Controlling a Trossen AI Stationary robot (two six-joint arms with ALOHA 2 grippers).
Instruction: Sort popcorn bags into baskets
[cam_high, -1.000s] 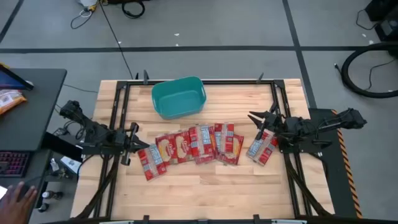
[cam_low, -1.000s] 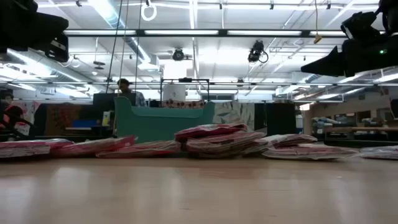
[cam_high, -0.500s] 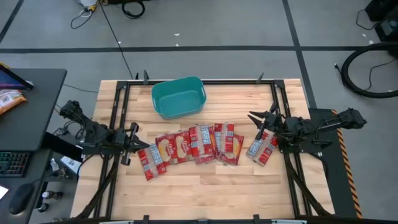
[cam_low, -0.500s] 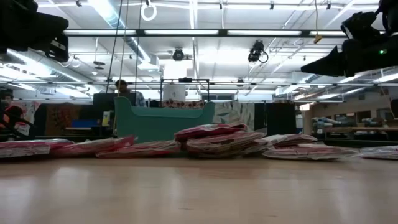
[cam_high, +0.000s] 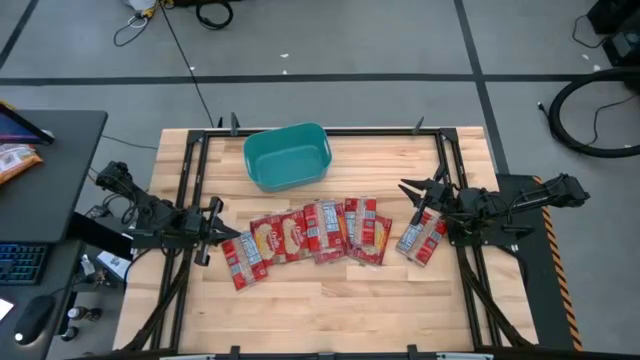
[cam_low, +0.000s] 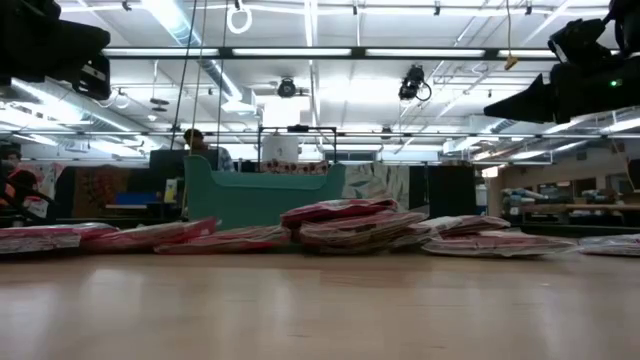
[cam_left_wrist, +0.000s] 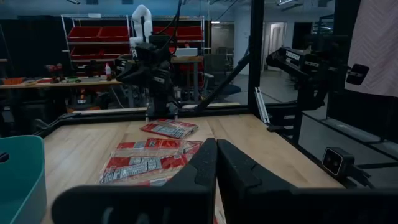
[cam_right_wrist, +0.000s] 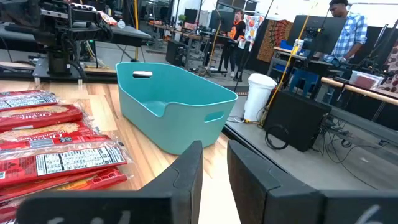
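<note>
red popcorn bags (cam_high: 305, 238) are being shown fanned in an overlapping row across the middle of the high view, on the wooden table (cam_high: 330, 300) (one bag lying apart at the right end). the teal basket (cam_high: 287, 156) is being seen just above them. the left gripper (cam_high: 214, 232), fingers pressed together, is being held at middle left; the right gripper (cam_high: 417, 195), slightly parted and empty, at middle right.
</note>
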